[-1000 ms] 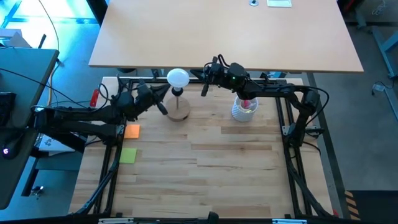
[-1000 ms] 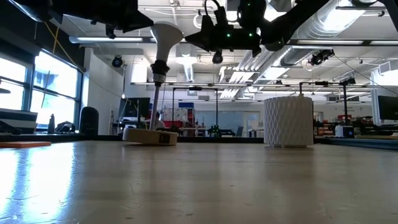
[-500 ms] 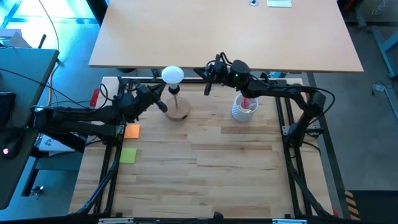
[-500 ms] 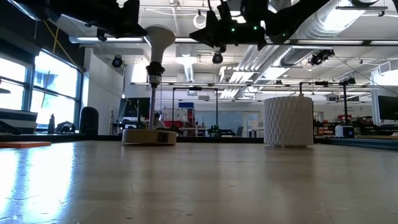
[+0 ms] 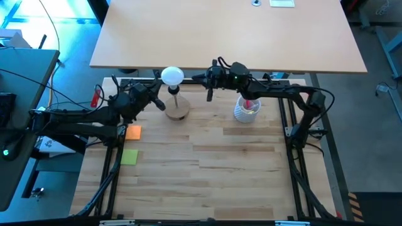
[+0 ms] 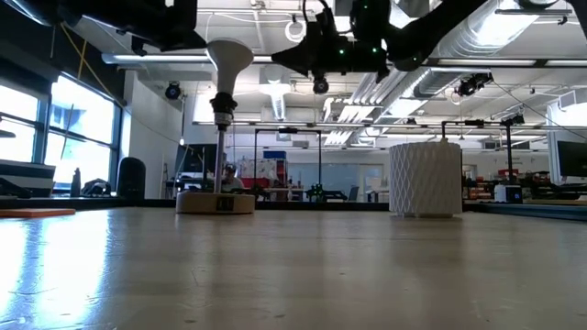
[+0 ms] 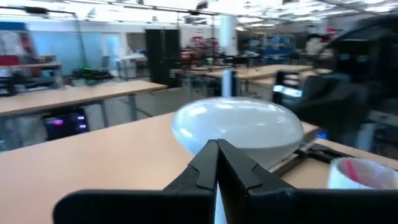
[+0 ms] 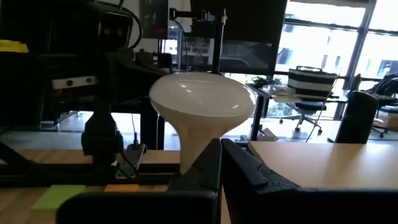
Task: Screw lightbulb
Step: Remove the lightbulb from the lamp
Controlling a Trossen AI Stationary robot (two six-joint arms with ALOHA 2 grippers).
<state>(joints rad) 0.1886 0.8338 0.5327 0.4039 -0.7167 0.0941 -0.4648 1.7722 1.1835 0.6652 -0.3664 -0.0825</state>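
Lightbulb [image 5: 172, 76] stands screwed atop the post of the round wooden base [image 5: 178, 112] near the table's far edge, with my left gripper [image 5: 160, 102] closed and empty beside it, my right gripper [image 5: 209, 92] closed and empty farther off.

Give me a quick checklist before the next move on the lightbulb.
1. Lightbulb sits atop the post of the wooden base: ok.
2. Post stands upright in the low view: ok.
3. Bulb fully screwed in: cannot tell.
4. Left gripper shut, off the bulb, beside the base: ok.
5. Right gripper shut, holding nothing, apart from the bulb: ok.
6. White cup stands off to the side of the base: ok.
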